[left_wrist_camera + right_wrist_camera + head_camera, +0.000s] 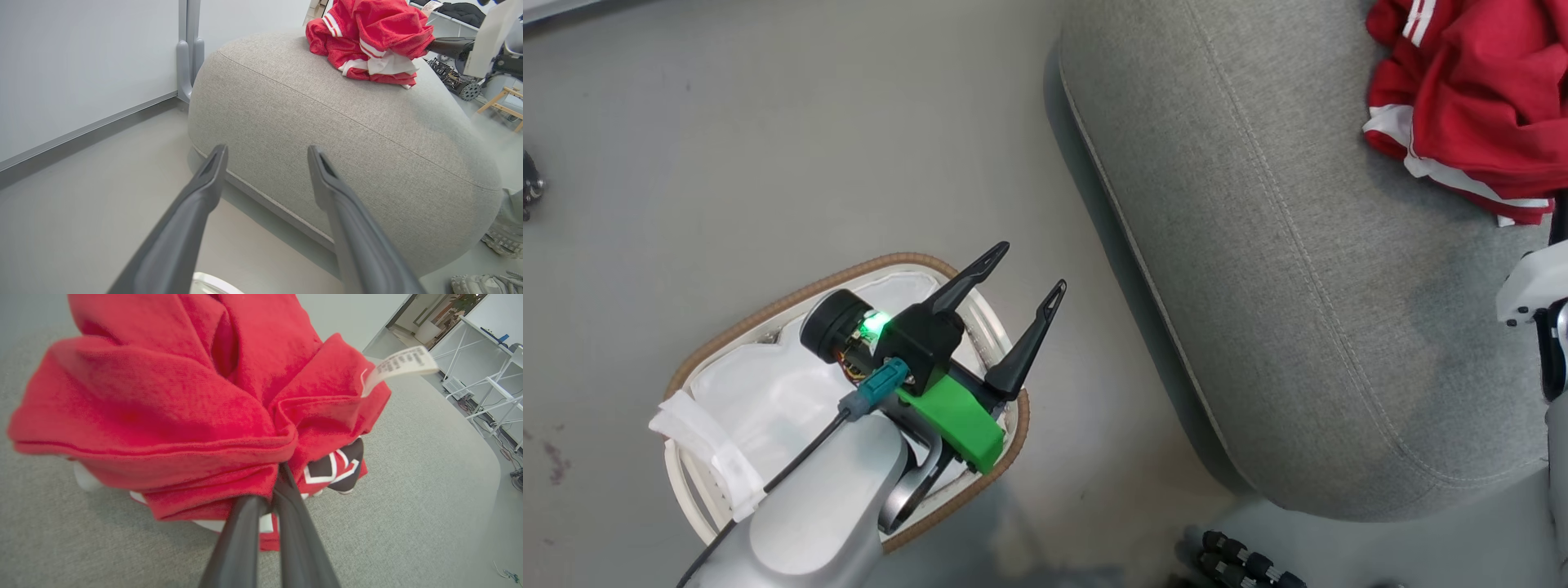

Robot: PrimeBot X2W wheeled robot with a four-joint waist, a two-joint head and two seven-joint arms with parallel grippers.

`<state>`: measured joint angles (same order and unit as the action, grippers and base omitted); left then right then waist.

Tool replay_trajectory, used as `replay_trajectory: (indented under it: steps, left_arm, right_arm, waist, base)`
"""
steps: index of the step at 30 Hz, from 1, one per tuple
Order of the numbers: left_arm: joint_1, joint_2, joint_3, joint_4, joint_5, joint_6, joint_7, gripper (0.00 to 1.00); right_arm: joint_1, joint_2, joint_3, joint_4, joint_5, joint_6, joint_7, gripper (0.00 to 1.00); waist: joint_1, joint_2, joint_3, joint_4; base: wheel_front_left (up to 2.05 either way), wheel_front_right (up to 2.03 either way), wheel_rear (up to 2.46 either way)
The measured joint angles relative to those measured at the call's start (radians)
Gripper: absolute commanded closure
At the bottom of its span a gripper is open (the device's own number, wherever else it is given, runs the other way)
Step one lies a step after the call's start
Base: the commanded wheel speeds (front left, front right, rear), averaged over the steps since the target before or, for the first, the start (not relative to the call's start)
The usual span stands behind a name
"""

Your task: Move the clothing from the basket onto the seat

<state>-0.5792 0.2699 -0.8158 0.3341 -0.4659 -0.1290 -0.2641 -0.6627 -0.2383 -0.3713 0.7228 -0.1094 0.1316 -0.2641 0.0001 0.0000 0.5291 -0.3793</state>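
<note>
The red clothing [1478,90] with white stripe trim lies bunched on the far right part of the grey seat [1298,286]. My right gripper [278,484] is shut on a fold of the clothing [163,396], which rests on the seat [408,477]; a white tag and black lettering show. My left gripper [1029,267] hangs open with nothing in it over the basket [768,306], where the white liner [768,392] shows. In the left wrist view my left gripper [267,150] faces the seat's [327,122] side, with the clothing [367,32] on top.
Grey floor lies between basket and seat. A white wall panel with a grey post [188,61] stands behind the seat. A person's grey shoe [504,241] is at the seat's near right corner. A wheeled device [453,77] and wooden legs [502,102] stand beyond.
</note>
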Motion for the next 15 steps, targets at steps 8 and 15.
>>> replay_trajectory:
  steps: [8,15]
  left_arm:
    - [0.071,-0.047,0.052,0.017,-0.007,0.0,0.0,0.0]
    - [0.145,-0.079,0.119,0.017,0.018,0.0,0.0,0.0]
  right_arm:
    - [0.144,0.03,-0.051,-0.13,0.015,0.0,0.0,0.0]
    - [0.241,0.058,-0.01,-0.246,0.068,0.0,0.0,0.0]
  waist:
    - [0.0,0.0,-0.102,-0.015]
    - [-0.0001,0.0,-0.19,-0.008]
  base:
    - [0.0,0.0,0.0]
    - [0.0,0.0,0.0]
